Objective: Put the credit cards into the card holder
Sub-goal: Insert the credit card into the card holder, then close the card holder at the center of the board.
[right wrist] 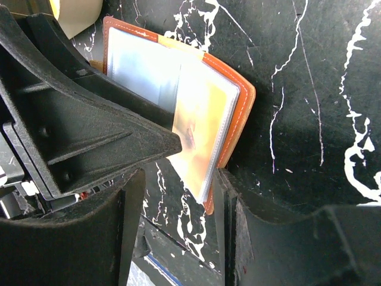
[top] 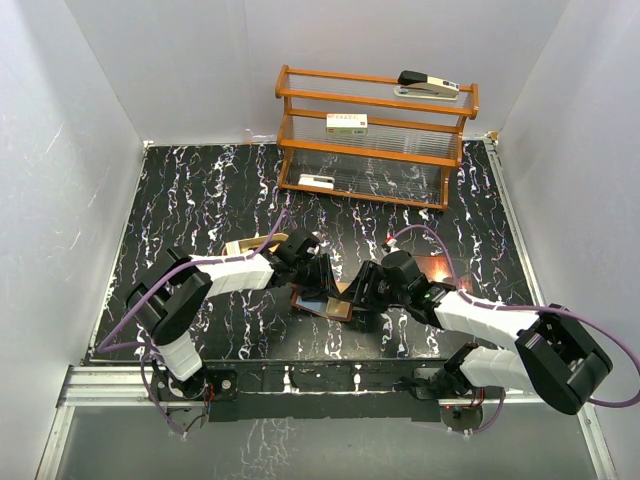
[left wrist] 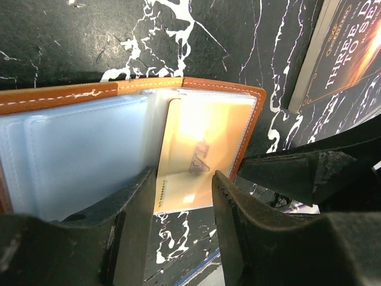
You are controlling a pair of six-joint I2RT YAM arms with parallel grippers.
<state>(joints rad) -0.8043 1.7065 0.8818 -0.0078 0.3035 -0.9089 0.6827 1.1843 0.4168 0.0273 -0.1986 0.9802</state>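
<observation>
The card holder [top: 322, 303] lies open on the black marbled table between both arms, its brown leather rim [left wrist: 149, 85] [right wrist: 244, 113] around clear pockets. A gold credit card [left wrist: 199, 149] [right wrist: 196, 125] sits in the right-hand pocket with its near end sticking out. My left gripper [top: 312, 272] [left wrist: 183, 174] is open, and the card's protruding end lies between its fingers. I cannot tell whether they touch it. My right gripper [top: 362, 292] [right wrist: 178, 179] is open too, its right finger against the holder's near corner. A light blue credit card shows in the left-hand pocket.
A dark booklet [left wrist: 345, 47] [top: 437, 266] lies just right of the holder. A tan tray [top: 243, 247] sits behind the left arm. At the back stands a wooden rack [top: 375, 150] with a stapler [top: 428, 85] and a white box [top: 346, 123].
</observation>
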